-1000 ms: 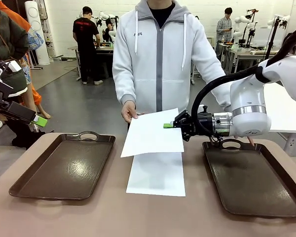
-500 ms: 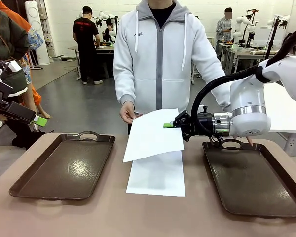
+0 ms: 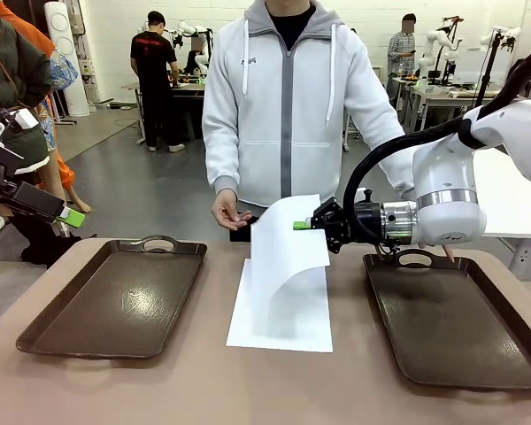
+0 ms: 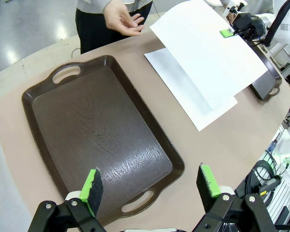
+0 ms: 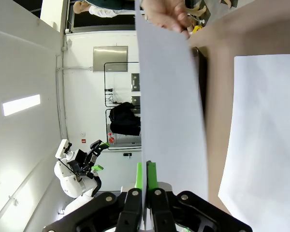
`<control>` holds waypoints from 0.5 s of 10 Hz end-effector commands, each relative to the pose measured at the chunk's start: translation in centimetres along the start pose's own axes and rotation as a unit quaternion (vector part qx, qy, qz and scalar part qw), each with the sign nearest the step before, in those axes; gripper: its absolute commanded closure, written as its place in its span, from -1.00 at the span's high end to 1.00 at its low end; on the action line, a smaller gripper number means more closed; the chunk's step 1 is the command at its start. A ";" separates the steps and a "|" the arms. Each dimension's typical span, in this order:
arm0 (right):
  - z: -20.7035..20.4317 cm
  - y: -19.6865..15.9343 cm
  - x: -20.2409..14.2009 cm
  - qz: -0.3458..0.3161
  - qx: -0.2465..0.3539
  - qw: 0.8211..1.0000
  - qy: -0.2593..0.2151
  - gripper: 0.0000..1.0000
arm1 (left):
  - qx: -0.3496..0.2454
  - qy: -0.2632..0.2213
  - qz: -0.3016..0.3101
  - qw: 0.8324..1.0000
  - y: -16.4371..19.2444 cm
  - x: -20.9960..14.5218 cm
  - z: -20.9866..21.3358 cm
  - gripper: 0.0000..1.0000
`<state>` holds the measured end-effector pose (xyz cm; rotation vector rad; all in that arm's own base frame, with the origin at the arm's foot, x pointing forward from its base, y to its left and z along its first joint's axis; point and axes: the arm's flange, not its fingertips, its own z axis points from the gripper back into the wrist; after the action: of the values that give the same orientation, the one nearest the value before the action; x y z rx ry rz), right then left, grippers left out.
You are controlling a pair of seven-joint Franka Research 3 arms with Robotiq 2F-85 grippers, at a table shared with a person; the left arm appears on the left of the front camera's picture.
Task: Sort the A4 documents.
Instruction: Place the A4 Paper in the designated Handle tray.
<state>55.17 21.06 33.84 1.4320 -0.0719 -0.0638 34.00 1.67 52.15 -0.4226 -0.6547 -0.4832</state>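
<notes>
Sorting is only beginning. Both brown trays are lying bare: the left tray (image 3: 115,301) is sitting directly beneath your left pincer (image 4: 150,182), and the right tray (image 3: 460,328) is sitting under the right arm's wrist, behind your right pincer (image 3: 303,225). No document is resting in either tray yet.

Your right pincer is clamping shut on the near edge of one A4 sheet (image 3: 288,243) and holding it up off the table (image 3: 203,381). The paper is drooping from the fingertips in a soft curl, with its lower edge sagging towards a second A4 sheet (image 3: 279,323), which is lying flat on the table just below the pincer. Your left pincer is hanging with its jaws spread wide and gripping nothing.

Still ahead, judging by this: carrying the gripped sheet into a tray, then dealing with the flat one.

Against the frame a second ago, the person's hand (image 3: 230,211) is no longer pinching the sheet's far corner. It is hovering open, just beyond the paper. The sheet was stretched nearly level then and is now dangling from your right pincer alone. Neither pincer is showing any shift in position.
</notes>
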 end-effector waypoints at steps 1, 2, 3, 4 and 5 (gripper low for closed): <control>-0.1 -0.1 -0.1 -0.001 0.000 1.000 0.000 -1.00 | -0.005 -0.002 0.001 1.000 0.1 0.0 0.0 1.00; -0.1 -0.1 -0.1 -0.001 0.000 1.000 0.000 -1.00 | -0.005 -0.002 0.001 1.000 0.1 0.0 0.0 1.00; 0.0 0.0 0.0 0.000 0.000 1.000 0.000 -0.98 | -0.005 -0.002 0.001 1.000 0.1 0.0 0.0 1.00; 2.5 0.5 -1.5 0.026 -0.037 0.999 -0.003 -0.98 | -0.005 -0.002 0.001 1.000 0.1 0.0 0.0 1.00; 4.8 0.9 -2.5 0.036 -0.068 0.997 -0.014 -0.98 | -0.005 -0.002 0.001 1.000 0.1 0.0 0.0 1.00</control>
<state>54.28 18.91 34.41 1.3664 -0.0973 -0.0434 34.00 1.67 52.14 -0.4225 -0.6547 -0.4830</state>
